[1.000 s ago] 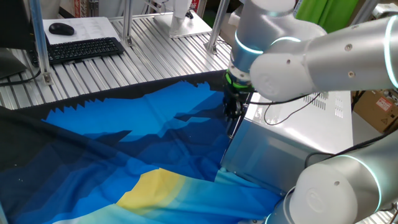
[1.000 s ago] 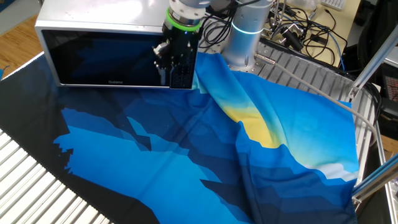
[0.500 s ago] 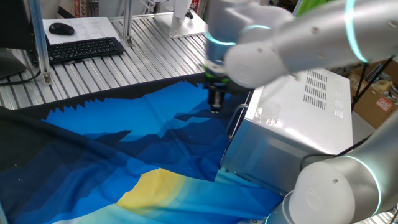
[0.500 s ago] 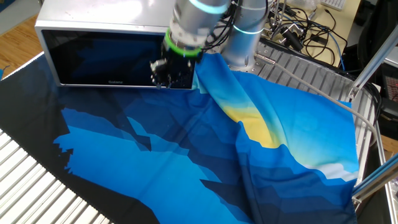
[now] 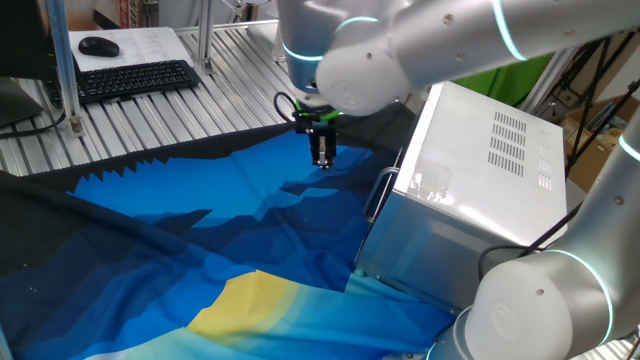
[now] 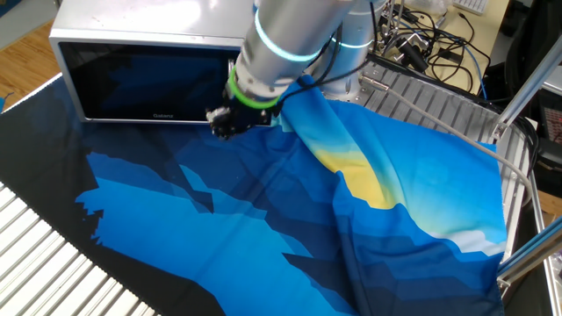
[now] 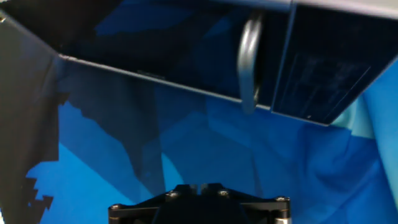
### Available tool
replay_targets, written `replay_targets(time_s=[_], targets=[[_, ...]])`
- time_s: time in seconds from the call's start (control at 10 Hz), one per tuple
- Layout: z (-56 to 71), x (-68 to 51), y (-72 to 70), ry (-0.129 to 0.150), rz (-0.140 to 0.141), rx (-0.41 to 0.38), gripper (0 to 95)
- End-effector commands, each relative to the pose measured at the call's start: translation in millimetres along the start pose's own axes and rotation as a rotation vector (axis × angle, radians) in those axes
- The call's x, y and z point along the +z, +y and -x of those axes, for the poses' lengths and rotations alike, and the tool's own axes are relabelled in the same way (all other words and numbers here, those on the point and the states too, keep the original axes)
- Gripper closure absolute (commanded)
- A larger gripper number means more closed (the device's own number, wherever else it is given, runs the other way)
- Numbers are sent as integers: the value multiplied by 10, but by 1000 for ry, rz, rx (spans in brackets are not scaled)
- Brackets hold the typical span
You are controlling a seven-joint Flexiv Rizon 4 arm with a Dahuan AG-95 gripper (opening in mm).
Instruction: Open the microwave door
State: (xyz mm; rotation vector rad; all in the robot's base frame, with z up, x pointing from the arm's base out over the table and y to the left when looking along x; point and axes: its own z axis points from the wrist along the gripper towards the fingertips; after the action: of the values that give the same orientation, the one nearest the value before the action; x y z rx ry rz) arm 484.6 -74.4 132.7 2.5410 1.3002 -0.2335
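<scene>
In one fixed view we see the gripper (image 5: 322, 160) with its jaws pressed together, holding nothing, hanging over the blue cloth (image 5: 180, 250) near the microwave door (image 5: 383, 212).

In the other fixed view, the microwave (image 6: 132, 35) sits at the surface's back, door flush.

In the hand view, the handle (image 7: 250, 62) stands ahead, apart from us.

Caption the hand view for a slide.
Closed microwave door with its silver handle ahead, blue cloth below.

Open cloth (image 5: 200, 240) before handle (image 7: 250, 59).
</scene>
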Motion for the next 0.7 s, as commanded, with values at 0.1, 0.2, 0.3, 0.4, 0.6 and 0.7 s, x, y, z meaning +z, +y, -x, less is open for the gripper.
replay_targets(time_s=[0.1,0.2,0.3,0.4,0.6,0.7], targets=[[-10,1,10,104,-14,-50,950],[-34,-1,37,153,-38,-46,950],[-65,-28,76,236,-31,-11,950],[-74,-43,69,310,-12,-45,950],[-97,0,70,348,-22,-79,950],[-110,15,72,355,-21,-114,950]])
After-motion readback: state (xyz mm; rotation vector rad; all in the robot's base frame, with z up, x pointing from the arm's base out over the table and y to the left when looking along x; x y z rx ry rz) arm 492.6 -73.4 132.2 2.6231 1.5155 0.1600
